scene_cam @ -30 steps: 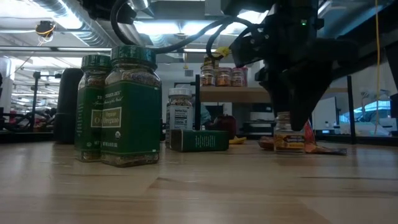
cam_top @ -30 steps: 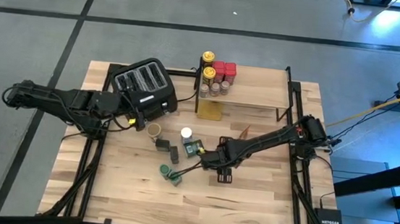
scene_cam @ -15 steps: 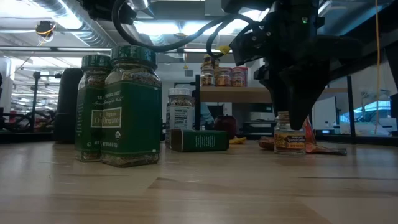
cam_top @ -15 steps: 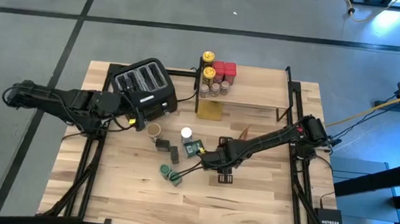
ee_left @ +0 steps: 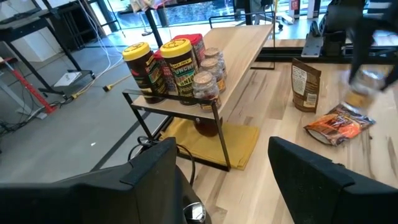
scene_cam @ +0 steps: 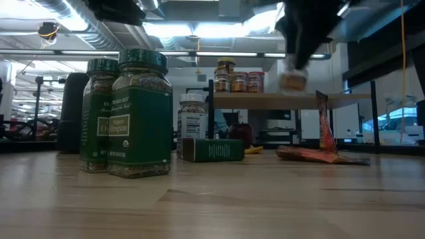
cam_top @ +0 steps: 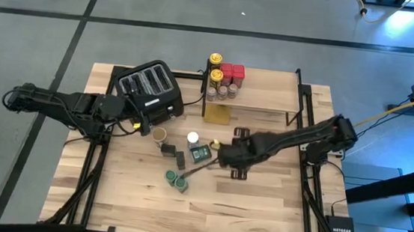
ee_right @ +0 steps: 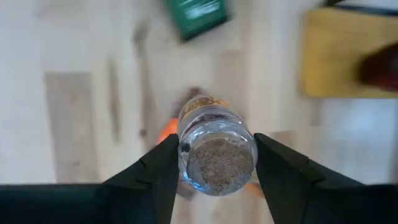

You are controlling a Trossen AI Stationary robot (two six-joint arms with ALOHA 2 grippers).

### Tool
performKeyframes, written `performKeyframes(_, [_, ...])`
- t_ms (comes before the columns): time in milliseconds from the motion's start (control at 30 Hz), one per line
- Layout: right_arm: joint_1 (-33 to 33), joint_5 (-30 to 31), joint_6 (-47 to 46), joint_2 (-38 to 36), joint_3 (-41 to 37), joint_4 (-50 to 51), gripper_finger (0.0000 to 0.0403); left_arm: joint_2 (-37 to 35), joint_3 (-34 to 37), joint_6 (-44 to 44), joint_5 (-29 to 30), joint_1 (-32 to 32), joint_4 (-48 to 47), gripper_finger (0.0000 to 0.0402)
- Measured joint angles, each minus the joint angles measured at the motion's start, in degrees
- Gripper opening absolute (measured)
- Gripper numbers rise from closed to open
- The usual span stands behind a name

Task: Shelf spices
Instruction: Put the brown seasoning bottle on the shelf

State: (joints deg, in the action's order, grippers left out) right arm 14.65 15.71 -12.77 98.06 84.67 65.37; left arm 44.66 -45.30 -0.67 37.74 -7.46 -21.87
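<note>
Right arm reaches from the right table edge across toward table centre, stretched low and diagonal in the high view; right gripper (ee_right: 214, 163) is clamped on a small clear spice jar (ee_right: 216, 155), one finger on each side of the glass, the jar's base with brownish contents facing the wrist camera. In the low view the jar (scene_cam: 292, 81) hangs clear of the tabletop, blurred, at about the height of the shelf (scene_cam: 292, 101) plank and in front of it. In the high view the gripper sits just right of the flat green tin (cam_top: 201, 154), with the shelf (cam_top: 265, 91) well apart from it toward the far edge. Left arm extends from the left edge, left gripper (ee_left: 221, 165) beside the black toaster (cam_top: 149, 88), fingers spread apart and empty. The left wrist view alone shows the shelf stock clearly: two yellow-lidded tins (ee_left: 163, 68) and several small jars crowded at one end of the plank, a yellow cloth (ee_left: 217, 137) under it, plus a brown pouch (ee_left: 306, 84) and an orange foil packet (ee_left: 339, 124) on the table. The low view shows two green-labelled jars (scene_cam: 126, 113) standing close together near the camera, and a white-lidded jar (scene_cam: 192, 126) behind the tin. The right wrist view shows an orange packet directly beneath the held jar.
</note>
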Motion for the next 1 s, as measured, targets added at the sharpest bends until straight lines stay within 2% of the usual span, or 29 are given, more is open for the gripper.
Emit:
performKeyframes(200, [-6.8,5.8,5.3,-2.5,6.4,4.5,0.0183,0.0,0.0,0.0,0.0,0.0,0.0,0.0249])
performKeyframes(367, [-15.6,7.2,11.2,-2.4,10.4,6.8,0.0191,0.0,0.0,0.0,0.0,0.0,-0.1,0.0249])
performKeyframes(600, [-29.1,3.1,16.5,-2.4,11.7,7.0,0.0189,0.0,0.0,0.0,0.0,0.0,-0.3,0.0249])
performKeyframes(733, [-35.1,-1.2,18.0,-2.4,11.3,6.4,0.0189,0.0,0.0,0.0,0.0,0.0,-0.3,0.0249])
performKeyframes(833, [-38.0,-4.5,19.3,-2.4,11.3,4.4,0.0189,0.0,0.0,0.0,0.0,0.0,-0.3,0.0249])
performKeyframes(1000, [-41.0,-6.5,19.5,-2.4,11.3,4.0,0.0199,0.0,0.0,0.0,0.0,0.0,-0.2,0.0249])
